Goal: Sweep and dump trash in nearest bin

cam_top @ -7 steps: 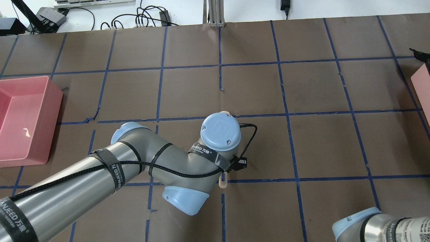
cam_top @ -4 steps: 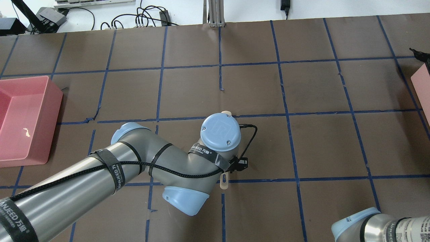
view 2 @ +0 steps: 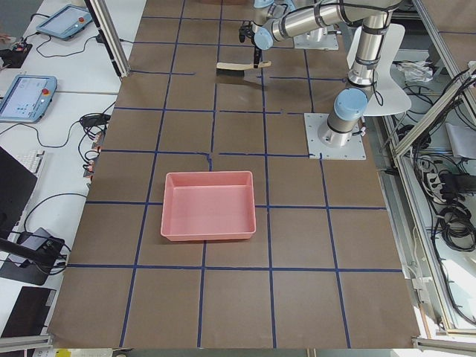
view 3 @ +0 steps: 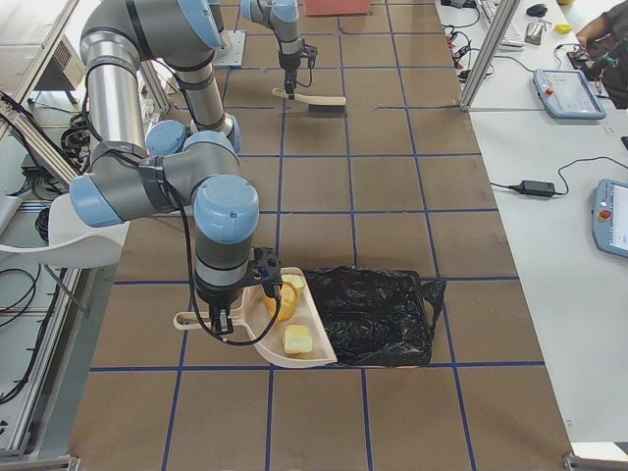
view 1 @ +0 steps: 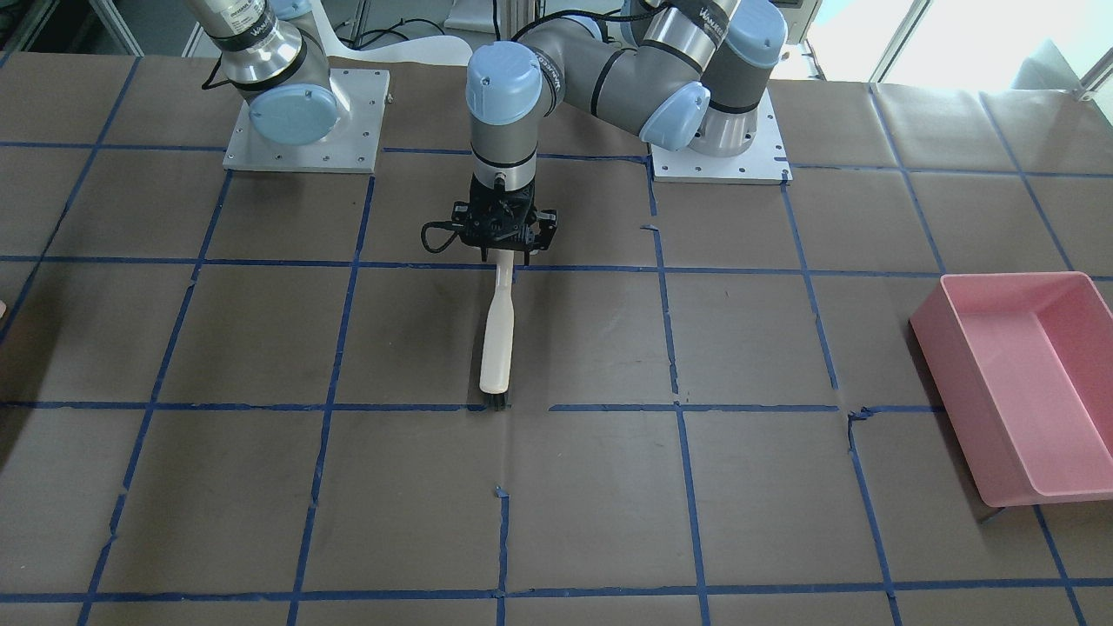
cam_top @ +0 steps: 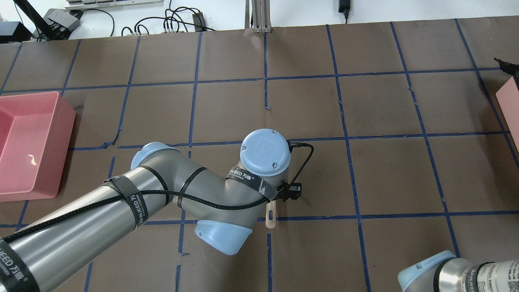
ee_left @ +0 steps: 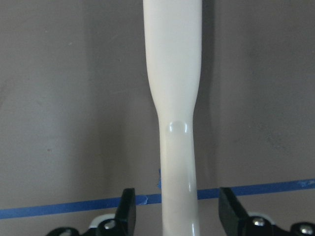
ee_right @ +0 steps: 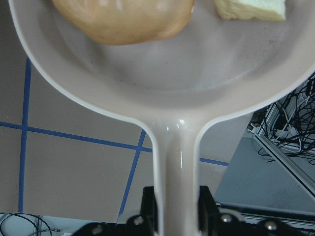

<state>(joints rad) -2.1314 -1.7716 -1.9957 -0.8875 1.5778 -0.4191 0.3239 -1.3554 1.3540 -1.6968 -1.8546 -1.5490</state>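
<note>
Trash (ee_right: 123, 19), an orange lump and a pale chunk, lies in the dustpan (ee_right: 172, 73), so it is off the table (view 1: 783, 348) but not yet dumped. The right tool (ee_right: 177, 206) is clenched on the dustpan's handle and carries it roughly level, its front lip at the near edge of the black-lined bin (view 3: 383, 314). From where I stand I can't tell whether the lip overhangs the bag or only meets it.

At the middle of the table, the left tool (ee_left: 178, 211) is released: its fingers (ee_left: 127, 214) stand off the brush (view 1: 497, 335) handle with a gap on each side, and the brush lies along the table. Over the last second the left wrist has drifted slightly away from the robot. It now covers the brush-head tip that poked out beyond it before, and more of the handle end shows, though the brush itself has hardly shifted.

I'd read that as the brush being parked and the sweeping finished. What's left is for the right arm to tip the dustpan into the black-lined bin, clearly nearer than the pink bin (view 1: 1017, 382).
</note>
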